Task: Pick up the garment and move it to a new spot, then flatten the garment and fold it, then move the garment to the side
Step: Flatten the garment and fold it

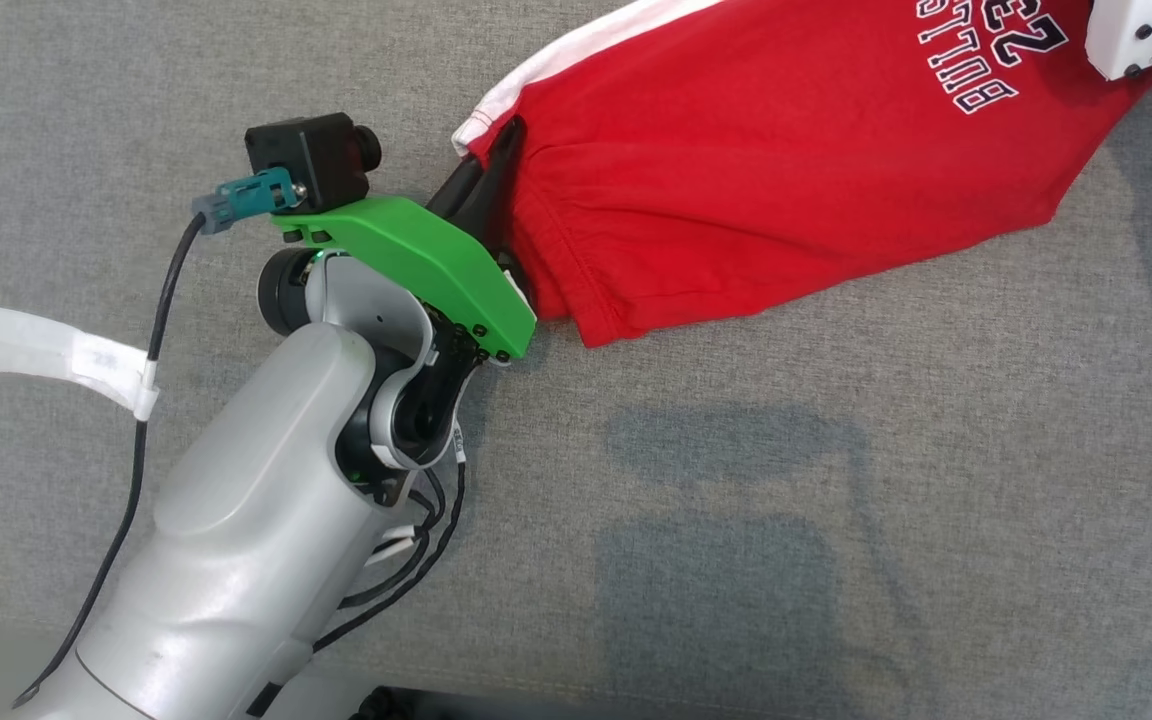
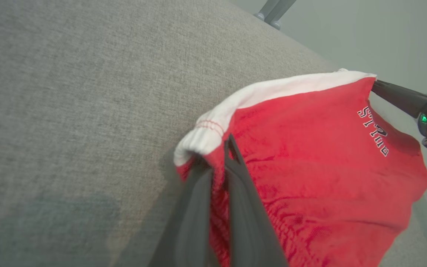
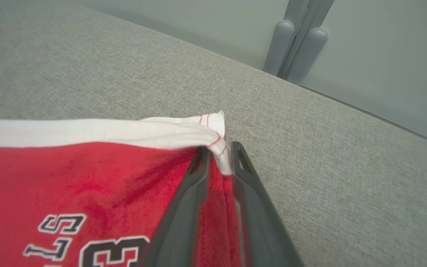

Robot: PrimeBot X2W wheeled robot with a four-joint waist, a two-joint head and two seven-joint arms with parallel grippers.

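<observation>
As the red garment stretches across the upper right of the head view, you can see it pulled taut between two corners, its white band running along the top edge and dark-and-white lettering near the top right. One corner sits at upper centre of the frame, and that's where the left gripper has it. In the left wrist view the two dark fingers rise from the bottom edge and are pressed close together, red cloth squeezed between them right where the white band curls over. Over at the far corner, the right gripper does the same: both fingers nearly touching, the stitched end of the white band pinched between the tips at centre frame. Whether the lower hem touches down, I cannot tell. Beneath it all lies the grey fabric surface, with soft shadows at lower centre. A green bracket and a black wrist camera ride the left arm, a cable with white tape trailing at the left edge. Grey posts stand at the upper right of the right wrist view.
</observation>
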